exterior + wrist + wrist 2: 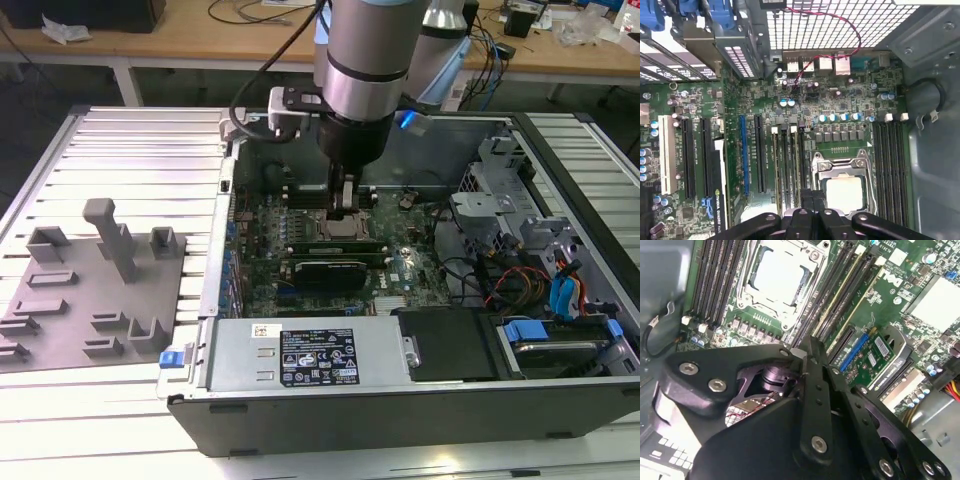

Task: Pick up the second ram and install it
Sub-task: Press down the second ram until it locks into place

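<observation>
My arm is down inside the open computer case, over the memory slots beside the CPU socket.

In the exterior view, I see the gripper (345, 200) low over the motherboard (330, 250), with the grey fixture blocks (95, 275) well apart on the table at the exterior view's left. In the second wrist view, the black linkage hides the fingertips, so I cannot tell what they hold. In the first wrist view, the second ram (790, 165) stands in a slot just beside the CPU socket (842, 182).
</observation>
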{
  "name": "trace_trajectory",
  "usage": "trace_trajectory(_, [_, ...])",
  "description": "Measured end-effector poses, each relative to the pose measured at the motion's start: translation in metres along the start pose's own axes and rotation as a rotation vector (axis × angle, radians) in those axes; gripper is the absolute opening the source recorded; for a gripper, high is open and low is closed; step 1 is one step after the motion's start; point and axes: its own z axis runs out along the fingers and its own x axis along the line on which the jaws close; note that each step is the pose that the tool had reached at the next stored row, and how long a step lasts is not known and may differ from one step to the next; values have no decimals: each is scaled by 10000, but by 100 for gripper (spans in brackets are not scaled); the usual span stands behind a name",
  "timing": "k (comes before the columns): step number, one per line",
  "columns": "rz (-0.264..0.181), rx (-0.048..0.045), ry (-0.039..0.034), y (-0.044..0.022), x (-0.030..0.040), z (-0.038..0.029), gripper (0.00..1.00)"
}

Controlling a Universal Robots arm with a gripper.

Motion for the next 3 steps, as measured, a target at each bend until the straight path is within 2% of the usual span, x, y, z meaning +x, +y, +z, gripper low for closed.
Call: trace_trajectory(3, [0,0,0,0,0,-1,11])
